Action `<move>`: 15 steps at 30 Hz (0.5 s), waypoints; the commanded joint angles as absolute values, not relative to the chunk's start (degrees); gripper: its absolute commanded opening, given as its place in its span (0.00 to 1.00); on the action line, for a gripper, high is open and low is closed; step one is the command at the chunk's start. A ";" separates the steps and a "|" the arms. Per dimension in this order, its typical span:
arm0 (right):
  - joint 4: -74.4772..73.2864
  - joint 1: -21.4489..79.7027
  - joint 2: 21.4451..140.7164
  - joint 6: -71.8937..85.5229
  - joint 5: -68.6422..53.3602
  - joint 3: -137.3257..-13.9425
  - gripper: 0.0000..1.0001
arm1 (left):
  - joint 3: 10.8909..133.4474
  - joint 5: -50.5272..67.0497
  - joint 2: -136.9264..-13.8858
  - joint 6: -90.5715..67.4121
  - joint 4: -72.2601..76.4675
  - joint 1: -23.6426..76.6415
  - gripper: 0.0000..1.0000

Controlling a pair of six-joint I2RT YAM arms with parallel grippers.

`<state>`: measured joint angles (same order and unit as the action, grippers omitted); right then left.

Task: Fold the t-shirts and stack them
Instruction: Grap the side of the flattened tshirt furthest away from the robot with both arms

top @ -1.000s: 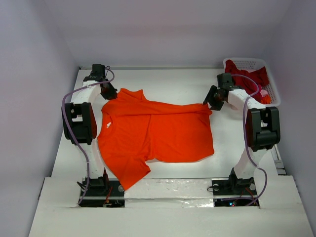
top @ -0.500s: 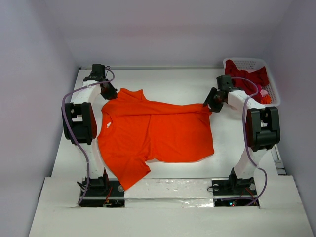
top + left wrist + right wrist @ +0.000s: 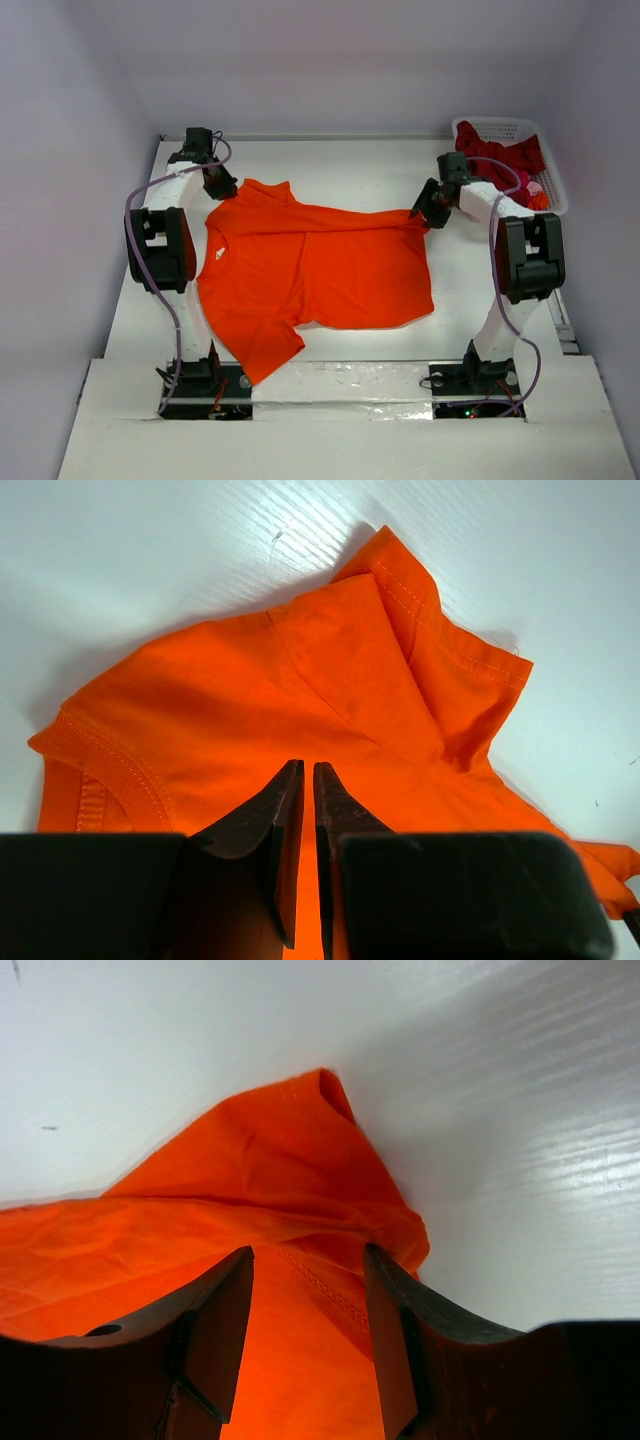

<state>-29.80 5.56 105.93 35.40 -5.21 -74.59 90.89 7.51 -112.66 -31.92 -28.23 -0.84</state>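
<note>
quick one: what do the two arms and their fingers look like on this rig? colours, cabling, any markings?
The left arm and right arm match: white links with bulky black joint housings. A translucent purplish cable loops along the outside of each. The fingers are black, tapered wedges with flat inner faces. No legible markings show.

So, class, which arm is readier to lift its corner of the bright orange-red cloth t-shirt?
Right, probably. The left gripper is shut but empty, above the bright orange-red cloth t-shirt; the right gripper straddles its corner, jaws open, so it need only close.
</note>
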 commanded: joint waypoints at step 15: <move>-31.73 5.10 109.16 36.04 -7.38 -81.21 0.42 | 93.86 8.61 -110.39 -31.73 -29.62 -1.14 0.06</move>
